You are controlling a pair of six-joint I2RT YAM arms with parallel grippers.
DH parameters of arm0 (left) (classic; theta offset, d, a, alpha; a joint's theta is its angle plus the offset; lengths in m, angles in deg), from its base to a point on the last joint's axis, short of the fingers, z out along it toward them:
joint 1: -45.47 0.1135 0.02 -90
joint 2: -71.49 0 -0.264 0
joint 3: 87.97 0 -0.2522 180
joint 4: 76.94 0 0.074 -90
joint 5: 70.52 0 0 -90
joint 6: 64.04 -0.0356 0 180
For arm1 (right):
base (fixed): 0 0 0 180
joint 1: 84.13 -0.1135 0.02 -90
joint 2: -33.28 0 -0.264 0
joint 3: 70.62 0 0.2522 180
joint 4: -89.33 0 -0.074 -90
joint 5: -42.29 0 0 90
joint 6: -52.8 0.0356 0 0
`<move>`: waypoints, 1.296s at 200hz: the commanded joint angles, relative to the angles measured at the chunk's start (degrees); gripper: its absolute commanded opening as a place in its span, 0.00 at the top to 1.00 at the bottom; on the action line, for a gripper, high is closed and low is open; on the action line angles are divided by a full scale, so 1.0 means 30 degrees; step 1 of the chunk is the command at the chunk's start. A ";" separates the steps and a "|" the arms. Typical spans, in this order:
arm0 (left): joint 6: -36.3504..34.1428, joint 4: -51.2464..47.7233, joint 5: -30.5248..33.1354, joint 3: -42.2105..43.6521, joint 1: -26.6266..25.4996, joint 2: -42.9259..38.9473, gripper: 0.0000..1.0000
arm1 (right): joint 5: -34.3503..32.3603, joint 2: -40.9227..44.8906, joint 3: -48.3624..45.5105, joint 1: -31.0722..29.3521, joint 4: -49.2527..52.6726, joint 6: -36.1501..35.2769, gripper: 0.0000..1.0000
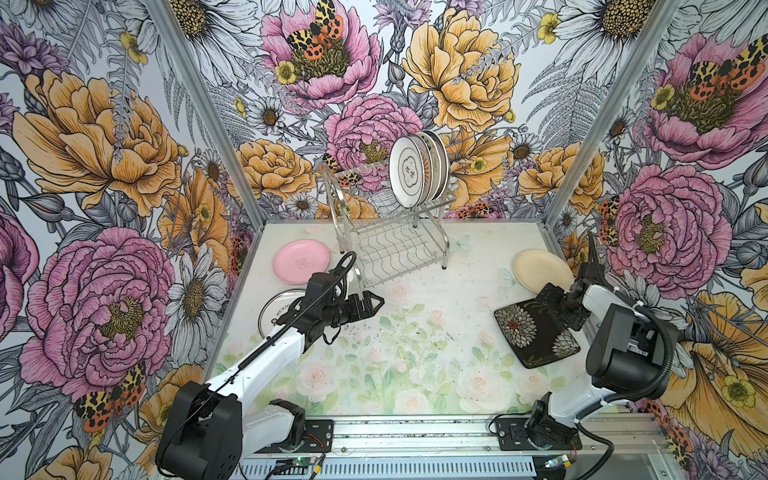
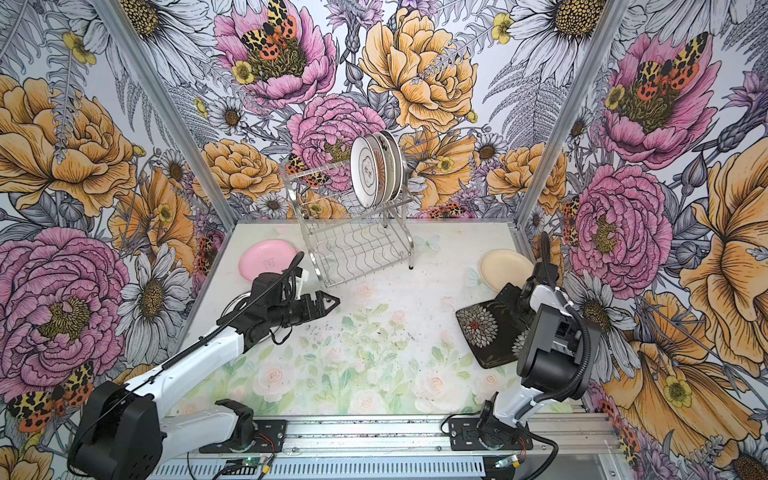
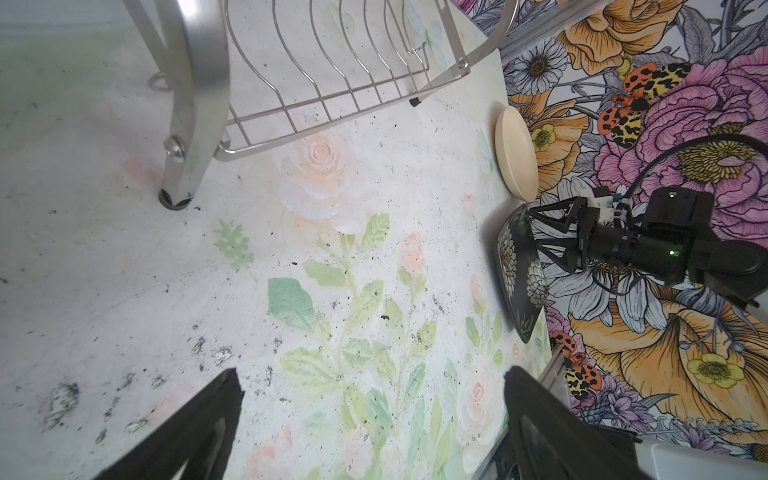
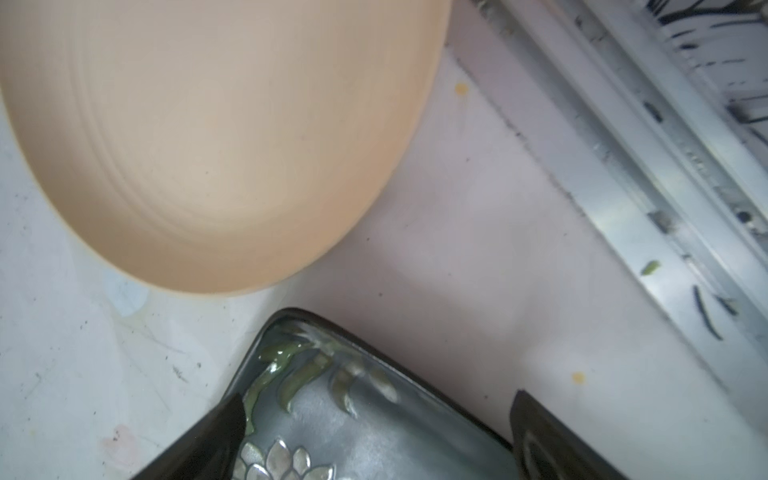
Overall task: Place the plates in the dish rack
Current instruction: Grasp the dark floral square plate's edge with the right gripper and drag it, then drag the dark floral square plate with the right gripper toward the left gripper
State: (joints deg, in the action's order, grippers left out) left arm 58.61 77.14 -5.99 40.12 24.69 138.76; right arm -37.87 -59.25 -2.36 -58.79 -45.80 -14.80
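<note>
Steel dish rack shows its upright plates only in both top views. Left gripper gapes empty; right gripper gapes over the dark square plate.

"What's the room like on your feed?"

"I'm looking into a booth. Its walls are papered with huge flowers in pink, orange and white, with spotted moths among them. Silver metal posts run up the back corners."

"And the surface below?"

"The tabletop is pale, printed with faint roses and green leaves, and speckled with dark scuffs. A metal rail crosses the near edge. The light looks bright and even."
</note>
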 commanded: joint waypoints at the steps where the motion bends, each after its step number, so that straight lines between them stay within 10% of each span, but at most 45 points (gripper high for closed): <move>1: -0.0018 0.0605 -0.0195 0.0221 -0.0070 -0.0426 0.01 | 0.1456 0.0700 -0.1134 -0.0972 0.0920 0.1176 0.01; 49: 0.0043 0.0379 -0.0204 0.0722 0.0024 -0.1194 0.01 | -0.0359 0.2214 -0.2162 -0.0587 0.2158 0.0632 0.01; 121: 0.0173 0.0058 -0.0073 0.1711 0.0213 -0.2714 0.01 | 0.2830 0.3195 -0.3777 0.0347 0.2571 0.1236 0.01; 218: 0.0317 -0.0227 -0.0120 0.2599 0.0258 -0.3937 0.01 | 0.4637 0.5476 -0.5678 -0.4648 0.1812 0.4940 0.01; 259: 0.0197 -0.0254 -0.0257 0.2522 0.0260 -0.3878 0.01 | 0.5588 0.5323 -0.5524 -0.4521 0.1845 0.2648 0.01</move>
State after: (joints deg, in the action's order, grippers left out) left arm 59.22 76.61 -5.99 47.09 25.02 127.79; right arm -24.01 -43.75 -18.80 -73.72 -39.22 -2.87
